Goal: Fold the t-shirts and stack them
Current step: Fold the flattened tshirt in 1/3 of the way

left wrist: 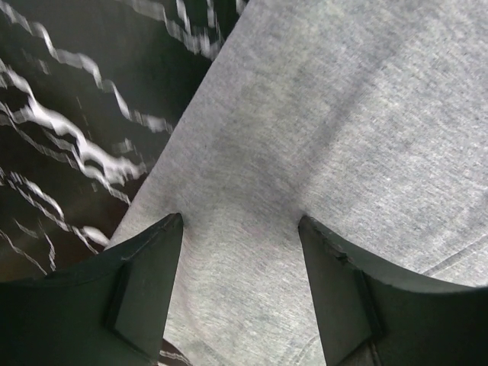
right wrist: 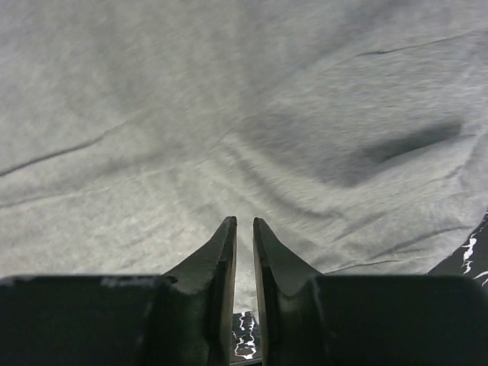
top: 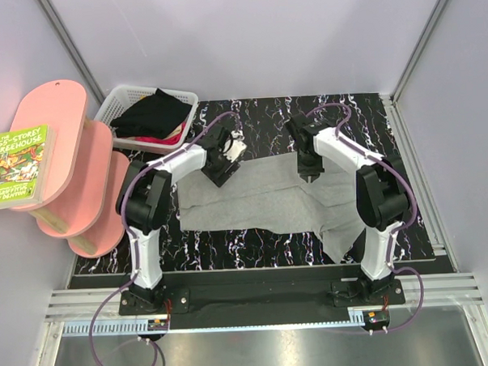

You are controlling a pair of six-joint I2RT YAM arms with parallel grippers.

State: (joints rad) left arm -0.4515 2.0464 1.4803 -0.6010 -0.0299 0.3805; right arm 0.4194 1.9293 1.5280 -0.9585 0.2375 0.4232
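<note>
Top external view, M: the grey t-shirt (top: 261, 200) lies spread flat on the table (top: 257, 117) under both arms. One part of it trails toward the near edge, on the near side of the right gripper (top: 309, 178). The black t-shirt (top: 152, 114) sits heaped in the basket (top: 193, 98), well beyond the left gripper (top: 222, 174).

J: Why spread out like that?

M: My reading is that flat cloth gives straight edges to fold. Each arm stands over its own end, close to the far edge. The black one is not yet touched.

J: Left jaws?

M: Left wrist view: wide apart and empty, with grey cloth directly beneath. The cloth's edge and bare table are just left of the left finger. Whether the tips touch the cloth, I cannot tell.

J: Right?

M: Right wrist view: jaws almost together, with only a thin slit between them and no cloth pinched in it. Grey cloth fills everything ahead, and its wrinkles run off to the right.
</note>
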